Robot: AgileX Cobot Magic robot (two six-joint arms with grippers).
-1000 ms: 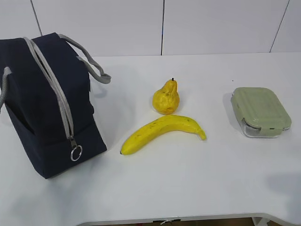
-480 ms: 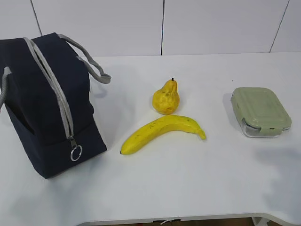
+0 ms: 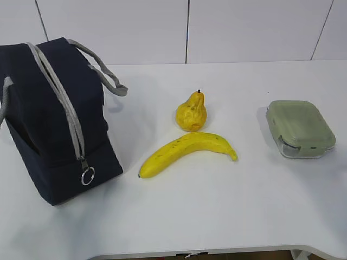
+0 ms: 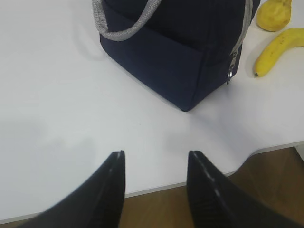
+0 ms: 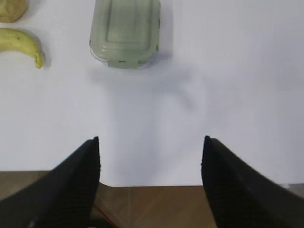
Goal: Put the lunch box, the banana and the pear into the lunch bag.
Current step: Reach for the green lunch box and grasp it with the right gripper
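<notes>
1. Bag [image 3: 54, 119] stood at the left of the white tabletop [image 3: 217, 206], navy, boxy, upright. Grey zipper [image 3: 68, 114] ran over the top and down the near end, zipped shut, ring pull [image 3: 88, 176] hanging low on that end.
2. Grey strap handles: one [image 3: 105, 76] drooped over the bag's right side toward the pear, the other [image 3: 5, 100] showed at the far left edge.
3. Pear [image 3: 191, 112] sat near mid-tabletop, stem up, well right of the bag, not touching it.
4. Banana [image 3: 187, 153] lay just in front of the pear, curved, dark tip toward the bag, other end pointing right. Very close to the pear; could not tell if they touched.
5. Box [image 3: 300, 128] lay flat on the right side of the tabletop, green lid on, well apart from the fruit.
6. Nothing was in the bag; all three items lay out on the tabletop.
7. Left gripper [image 4: 154, 164] hung over the tabletop's near edge, in front of the bag's corner, fingers apart, holding nothing. Left wrist view showed the bag, zipper, banana and part of the pear ahead.
8. Right gripper [image 5: 151, 147] hung over the near edge too, in line with the box ahead, fingers wide apart, empty. Banana end visible top left of the right wrist view.
9. Neither arm showed in the exterior view.
</notes>
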